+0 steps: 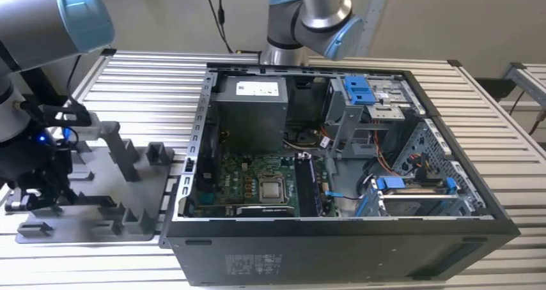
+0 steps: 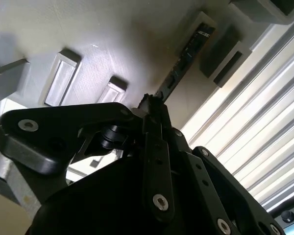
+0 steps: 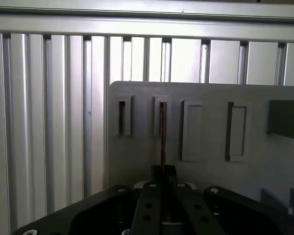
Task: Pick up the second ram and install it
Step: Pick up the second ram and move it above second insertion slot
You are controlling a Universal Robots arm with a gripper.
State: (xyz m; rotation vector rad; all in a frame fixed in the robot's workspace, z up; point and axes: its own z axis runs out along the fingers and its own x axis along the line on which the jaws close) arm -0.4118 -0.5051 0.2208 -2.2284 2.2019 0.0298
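**Pincer narrow on the second ram at the fixture plate, case off to the side**

The pincer [image 3: 162,171] is drawn narrow, its fingertips set against either flat face of the second ram [image 3: 162,137], which by my reading it grips. In the first wrist view the ram shows edge-on as a thin dark line. Its long axis runs straight out beyond the fingertips to a slot in the grey fixture plate [image 3: 137,156]. In the second wrist view the second ram [image 2: 183,58] stretches away from the pincer [image 2: 151,104] along the plate. Whether it has left its slot I cannot tell. In the exterior view the pincer [image 1: 38,200] hangs over the fixture plate [image 1: 94,229] on the slatted table [image 1: 145,79]. The open computer case [image 1: 341,251] stands just beside the plate, toward the exterior view's right.
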